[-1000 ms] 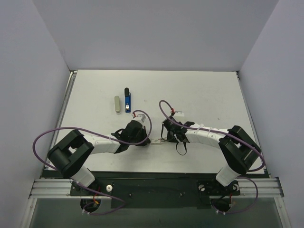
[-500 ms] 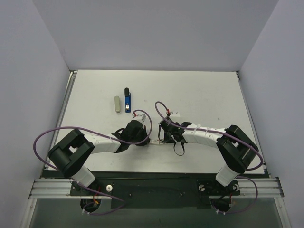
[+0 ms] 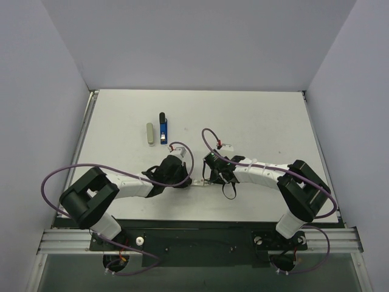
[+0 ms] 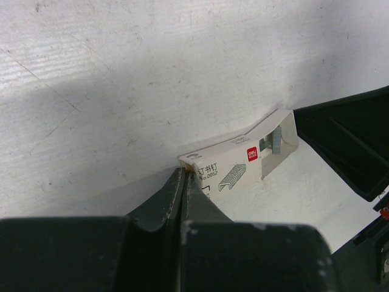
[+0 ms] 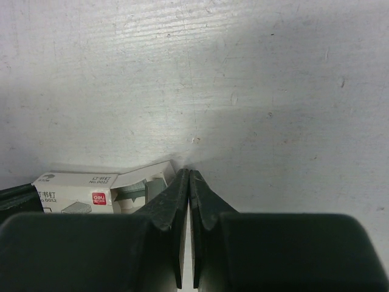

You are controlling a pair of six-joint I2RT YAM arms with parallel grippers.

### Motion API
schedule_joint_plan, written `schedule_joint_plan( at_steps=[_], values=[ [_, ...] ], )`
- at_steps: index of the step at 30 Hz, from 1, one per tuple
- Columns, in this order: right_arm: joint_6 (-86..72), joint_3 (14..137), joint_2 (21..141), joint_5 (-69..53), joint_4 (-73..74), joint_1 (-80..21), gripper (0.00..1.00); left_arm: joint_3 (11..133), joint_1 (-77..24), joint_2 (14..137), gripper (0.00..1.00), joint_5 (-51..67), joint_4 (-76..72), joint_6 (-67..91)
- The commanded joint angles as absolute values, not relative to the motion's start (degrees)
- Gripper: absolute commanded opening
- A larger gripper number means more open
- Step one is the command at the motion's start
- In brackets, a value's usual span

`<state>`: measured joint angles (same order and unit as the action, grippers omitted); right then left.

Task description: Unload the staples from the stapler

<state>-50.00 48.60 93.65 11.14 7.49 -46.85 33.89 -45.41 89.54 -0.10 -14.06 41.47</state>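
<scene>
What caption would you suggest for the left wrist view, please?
Shut left gripper at the near end of a white staple box, far flap open.

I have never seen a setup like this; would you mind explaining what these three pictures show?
Two robot arms are bolted at the near edge of a white table. The overhead picture shows both: the left arm and right arm meet over a small staple box. Further back lie a blue stapler and a pale grey bar, untouched. The other two pictures come from wrist cameras, looking along the dark jaws. Both pairs are shut, tips at opposite ends of the box; its open end shows grey staples. Whether either pinches cardboard, I cannot tell.
</scene>
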Motion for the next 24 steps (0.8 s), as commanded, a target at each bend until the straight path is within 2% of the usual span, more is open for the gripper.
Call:
schedule_joint_plan(
  at_steps=[1, 15, 24],
  values=[
    [-53.2, 49.4, 95.0, 11.6, 12.4, -46.7, 0.0, 32.4, -46.5, 88.1, 0.0, -0.7, -13.1, 42.3],
    [-54.8, 47.4, 93.2, 11.5, 13.1, -46.8, 0.0, 30.9, -46.7, 86.7, 0.0, -1.8, -12.4, 43.5],
    [-59.1, 47.4, 95.4, 6.5, 11.5, -47.2, 0.0, 30.4, -46.7, 86.9, 0.0, -1.3, -13.9, 45.3]
  ],
)
